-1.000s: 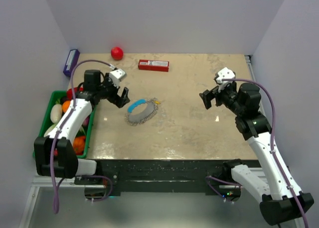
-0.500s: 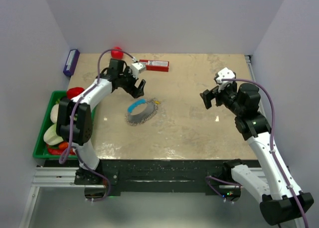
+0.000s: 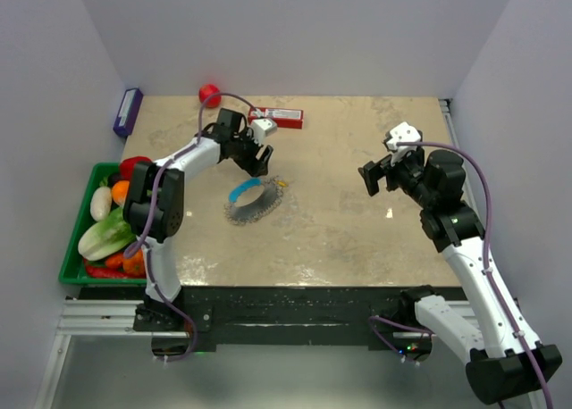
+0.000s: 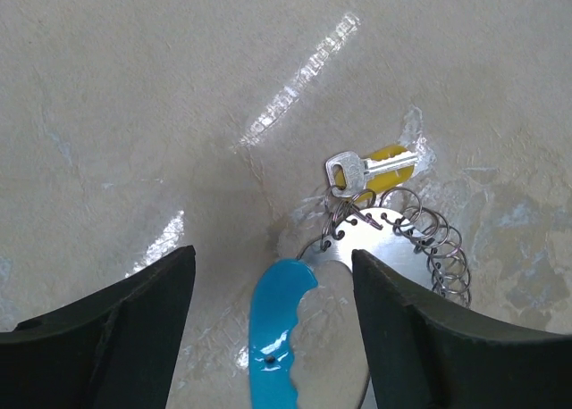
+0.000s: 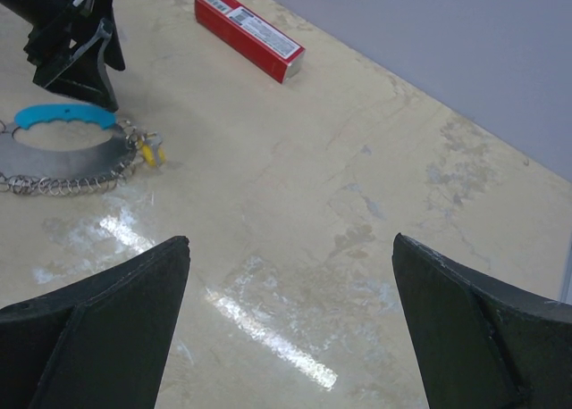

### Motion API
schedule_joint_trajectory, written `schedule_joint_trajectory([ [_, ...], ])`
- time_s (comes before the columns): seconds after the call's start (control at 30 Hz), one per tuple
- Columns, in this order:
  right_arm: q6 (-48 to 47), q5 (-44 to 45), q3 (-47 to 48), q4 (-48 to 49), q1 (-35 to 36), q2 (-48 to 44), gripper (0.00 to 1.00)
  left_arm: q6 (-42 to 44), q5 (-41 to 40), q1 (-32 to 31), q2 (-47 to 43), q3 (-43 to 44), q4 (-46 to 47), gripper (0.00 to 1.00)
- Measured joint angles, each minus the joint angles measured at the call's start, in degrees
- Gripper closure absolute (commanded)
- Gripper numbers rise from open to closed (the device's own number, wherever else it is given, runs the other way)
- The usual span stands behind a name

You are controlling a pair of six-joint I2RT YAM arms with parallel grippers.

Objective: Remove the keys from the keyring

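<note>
Left wrist view: left fingers (image 4: 116,329) spread wide, empty, straddling blue segment (image 4: 273,329) of keyring (image 4: 433,248) on table (image 4: 134,87); keys (image 4: 368,170) lie just beyond. Best approach: reach forward, pinch key head, avoid coil. Right fingers (image 5: 89,338) wide, empty, well apart.

I see: left arm (image 3: 186,157), right arm (image 3: 474,257) white shells, black joints, purple cable each; left claw (image 4: 273,253), right claw (image 5: 291,239) black wedge fingers.
</note>
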Motion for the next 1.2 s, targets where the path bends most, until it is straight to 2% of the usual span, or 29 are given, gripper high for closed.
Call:
schedule_joint_trajectory([
  [0.23, 0.00, 0.00, -0.07, 0.02, 0.00, 0.00, 0.01, 1.01, -0.22, 0.02, 0.50, 0.00, -0.85, 0.33],
  [0.4, -0.02, 0.00, -0.59, 0.33, 0.00, 0.00, 0.01, 2.03, -0.42, 0.02, 1.25, 0.00, -1.51, 0.41],
  [1.1, 0.00, -0.04, -0.61, 0.37, 0.00, -0.11, 0.01, 9.77, -5.73, 0.02, 3.43, 0.00, -9.09, 0.42],
  [1.2, 0.00, -0.07, -0.61, 0.37, 0.00, -0.11, 0.01, 10.84, -5.92, 0.02, 3.67, 0.39, -9.84, 0.46],
])
